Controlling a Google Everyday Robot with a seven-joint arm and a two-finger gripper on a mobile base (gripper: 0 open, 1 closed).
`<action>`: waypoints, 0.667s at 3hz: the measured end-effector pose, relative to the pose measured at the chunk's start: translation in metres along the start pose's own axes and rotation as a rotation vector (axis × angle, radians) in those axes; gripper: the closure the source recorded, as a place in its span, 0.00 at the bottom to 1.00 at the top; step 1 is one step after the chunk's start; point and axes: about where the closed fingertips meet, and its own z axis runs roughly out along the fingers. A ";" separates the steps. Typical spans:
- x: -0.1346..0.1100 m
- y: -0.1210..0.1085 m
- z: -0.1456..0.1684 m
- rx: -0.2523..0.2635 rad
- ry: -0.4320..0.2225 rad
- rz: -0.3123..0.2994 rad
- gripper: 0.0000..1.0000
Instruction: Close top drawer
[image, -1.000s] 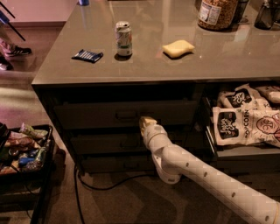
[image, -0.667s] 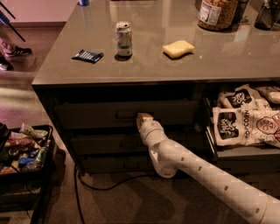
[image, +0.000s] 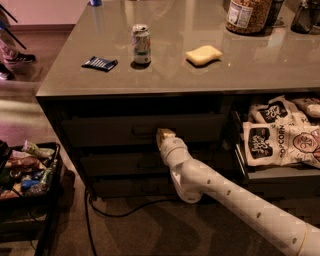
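Observation:
The top drawer (image: 100, 131) is the uppermost dark grey front under the counter's edge, with a small bar handle (image: 143, 131) in its middle. Its front stands about level with the two shallower drawer fronts below it. My gripper (image: 163, 134) is at the end of the white arm, which reaches in from the lower right. It sits against the drawer front, just right of the handle. The tip is turned away from the camera and shows just above the wrist.
On the grey counter (image: 250, 65) stand a soda can (image: 141, 44), a yellow sponge (image: 203, 54), a blue packet (image: 100, 63) and a jar (image: 247, 14). At the right, another drawer (image: 280, 172) stands open with popcorn bags. A black snack cart (image: 30, 170) stands left; a cable (image: 115, 212) lies on the floor.
My gripper has moved a little left, closer in to the top drawer's front. The things on the counter have not moved.

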 end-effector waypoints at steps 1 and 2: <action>-0.002 0.000 0.001 0.001 -0.004 -0.004 1.00; -0.004 0.002 -0.001 -0.008 -0.012 -0.006 1.00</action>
